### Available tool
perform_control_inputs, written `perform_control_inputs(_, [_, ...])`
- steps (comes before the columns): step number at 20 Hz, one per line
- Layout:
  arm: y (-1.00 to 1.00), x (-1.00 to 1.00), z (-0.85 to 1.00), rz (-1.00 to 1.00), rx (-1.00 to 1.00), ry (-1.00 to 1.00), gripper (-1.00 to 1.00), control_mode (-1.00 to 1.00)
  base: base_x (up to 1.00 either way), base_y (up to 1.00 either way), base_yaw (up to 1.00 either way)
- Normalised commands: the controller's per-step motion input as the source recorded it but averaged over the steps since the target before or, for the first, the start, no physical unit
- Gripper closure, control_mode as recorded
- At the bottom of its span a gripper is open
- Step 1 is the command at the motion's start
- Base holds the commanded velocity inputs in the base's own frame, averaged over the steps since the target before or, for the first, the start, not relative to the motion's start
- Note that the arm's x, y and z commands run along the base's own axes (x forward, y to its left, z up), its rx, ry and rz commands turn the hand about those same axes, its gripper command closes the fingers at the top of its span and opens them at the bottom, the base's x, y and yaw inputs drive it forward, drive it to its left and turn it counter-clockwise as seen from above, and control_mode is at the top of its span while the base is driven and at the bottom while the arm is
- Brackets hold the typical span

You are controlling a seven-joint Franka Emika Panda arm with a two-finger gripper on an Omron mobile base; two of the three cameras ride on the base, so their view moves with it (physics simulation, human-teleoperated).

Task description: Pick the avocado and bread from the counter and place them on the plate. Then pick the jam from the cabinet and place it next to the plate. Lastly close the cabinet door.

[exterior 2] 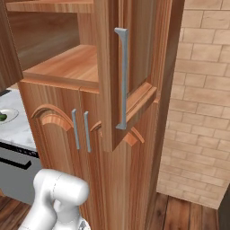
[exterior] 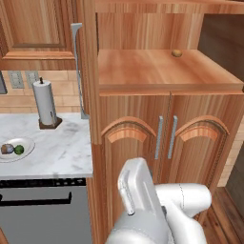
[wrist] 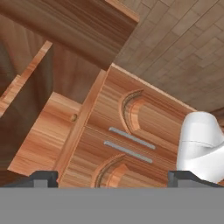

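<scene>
On the wooden shelf of the tall brown cabinet point(exterior: 143, 124), the small orange jam jar point(exterior: 177, 53) is sitting far back. The claw point(wrist: 113, 177) is hanging released, grasping nothing; it is low in front of the closed lower doors, below the open door point(exterior 2: 126, 76).

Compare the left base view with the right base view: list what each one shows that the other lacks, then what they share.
Left base view alone: the paper towel roll standing on the counter, the bread beside the avocado on the plate, wall outlets, and the small jam far back on the cabinet shelf. Right base view alone: the open right-hand cabinet door with its long handle. Both share the open wooden shelf, the arched lower doors with paired silver handles, the plate's edge and the white arm.
</scene>
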Motion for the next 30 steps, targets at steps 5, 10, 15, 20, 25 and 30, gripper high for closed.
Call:
perform_control_inputs(5, [0.29,0.10,-0.16,0.00,-0.10,-0.04,-1.00,-1.00,0.00,0.00,0.00])
perform_control_inputs(10, [0.16,0.22,-0.03,0.00,-0.06,-0.06,-1.00,-1.00,0.00,0.00,0.00])
perform_control_inputs(15, [0.03,0.22,0.00,0.00,-0.03,-0.10,-1.00,-1.00,0.00,0.00,0.00])
perform_control_inputs(20, [0.01,0.19,0.00,0.00,-0.03,-0.10,-1.00,-1.00,0.00,0.00,0.00])
perform_control_inputs(25, [0.03,0.18,-0.06,0.00,-0.05,-0.09,-1.00,-1.00,0.00,0.00,0.00])
perform_control_inputs(30, [0.11,0.41,-0.08,-0.03,-0.06,-0.05,-1.00,-1.00,0.00,0.00,0.00])
